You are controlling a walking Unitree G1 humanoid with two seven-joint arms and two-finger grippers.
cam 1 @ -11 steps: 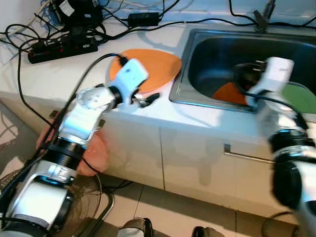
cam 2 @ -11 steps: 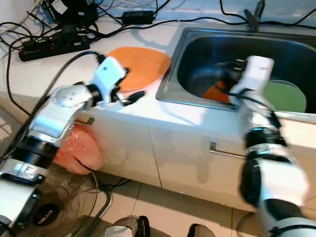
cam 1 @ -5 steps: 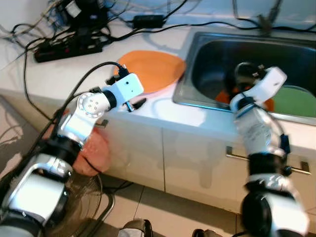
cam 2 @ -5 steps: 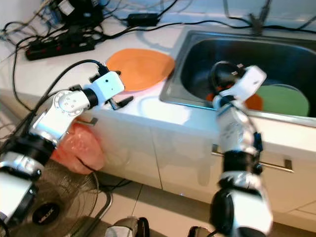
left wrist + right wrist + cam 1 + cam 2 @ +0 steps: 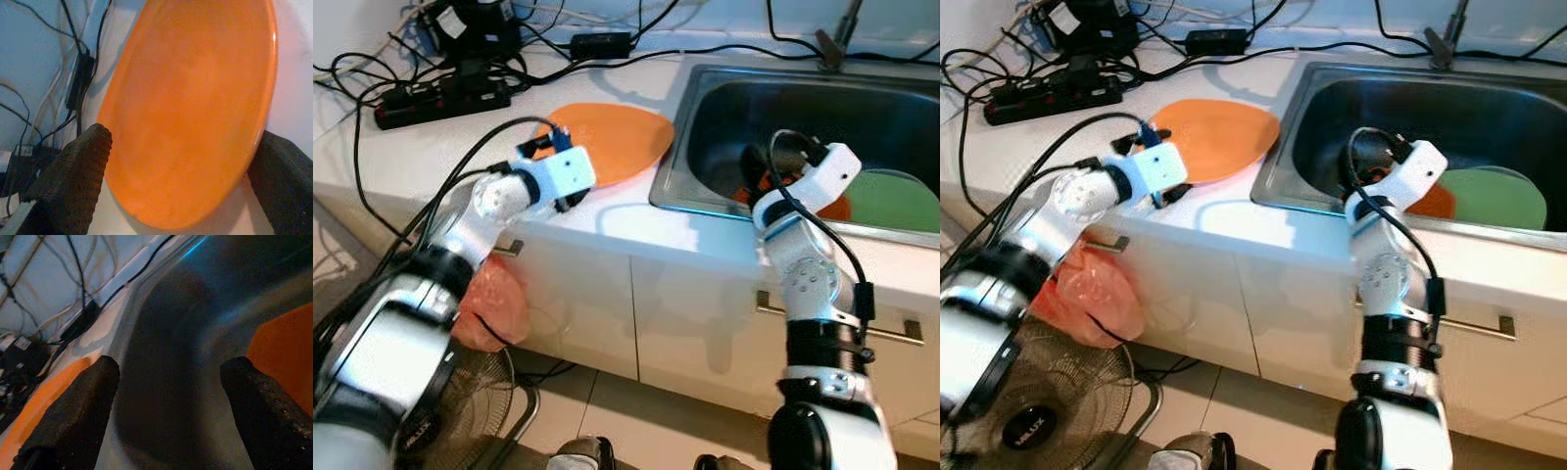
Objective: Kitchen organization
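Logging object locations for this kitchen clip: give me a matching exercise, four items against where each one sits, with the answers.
Items
1. large orange plate
2. green plate
3. black power strip
4. pink plastic bag

Places
A. hanging in front of the cabinet, below the countertop
B. on the countertop by the back wall, among cables
C. inside the sink, toward the robot's right
D. on the countertop just left of the sink, in front of the left gripper

Pairs: 1-D, 2-C, 3-B, 4-A
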